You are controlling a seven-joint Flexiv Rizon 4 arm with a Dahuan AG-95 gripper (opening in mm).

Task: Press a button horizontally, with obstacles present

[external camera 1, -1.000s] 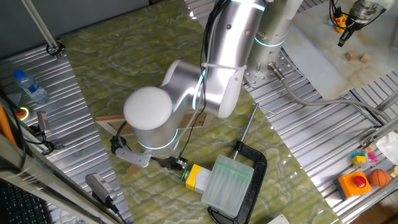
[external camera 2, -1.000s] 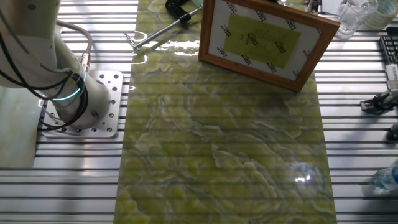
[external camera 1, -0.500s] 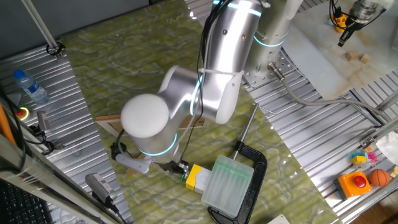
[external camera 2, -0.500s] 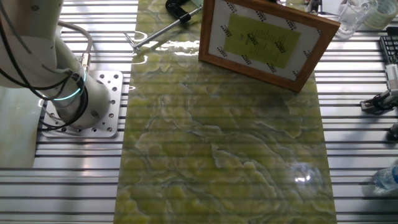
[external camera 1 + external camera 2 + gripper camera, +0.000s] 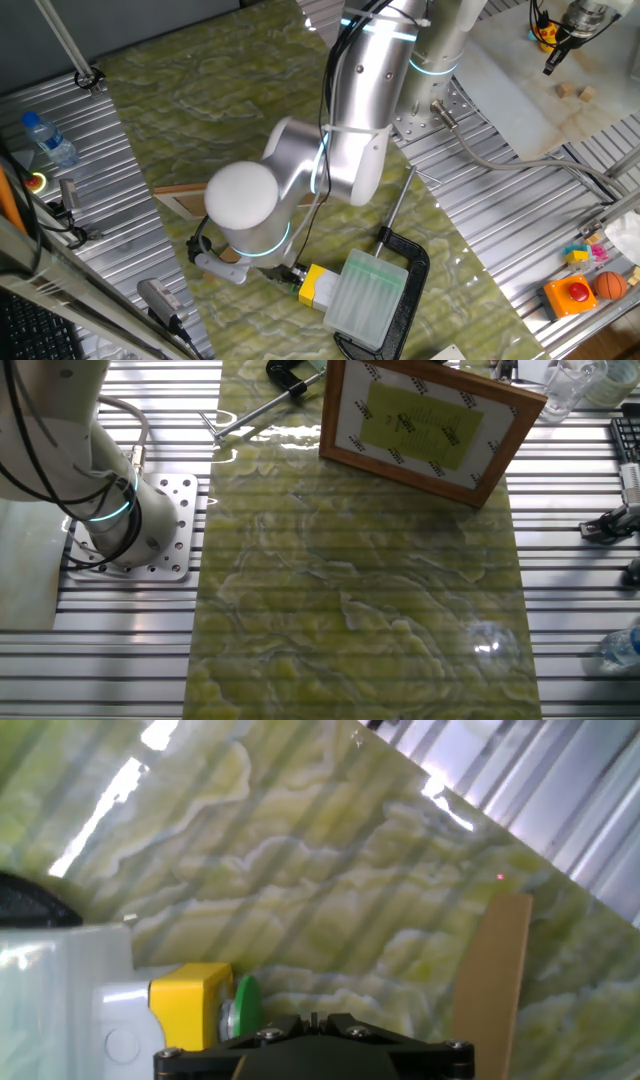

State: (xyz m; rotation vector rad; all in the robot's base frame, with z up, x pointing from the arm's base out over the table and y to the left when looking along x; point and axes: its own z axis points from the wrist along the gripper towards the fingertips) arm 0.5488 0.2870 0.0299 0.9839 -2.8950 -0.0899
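Green button (image 5: pixel 243 1010) cap sits just beside the gripper (image 5: pixel 288 270); whether its fingers are parted, I can't tell. Picture frame (image 5: pixel 425 426) stands well apart across bare mat (image 5: pixel 360 600).

The arm seemingly hides the hand (image 5: pixel 290 270) fingertips.

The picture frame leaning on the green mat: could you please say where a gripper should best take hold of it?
Probably the picture frame's top rail, taken from above. It stands tilted on its lower edge, so the top rail is free on both faces, and the wood is thin and flat enough for two fingers to pinch.
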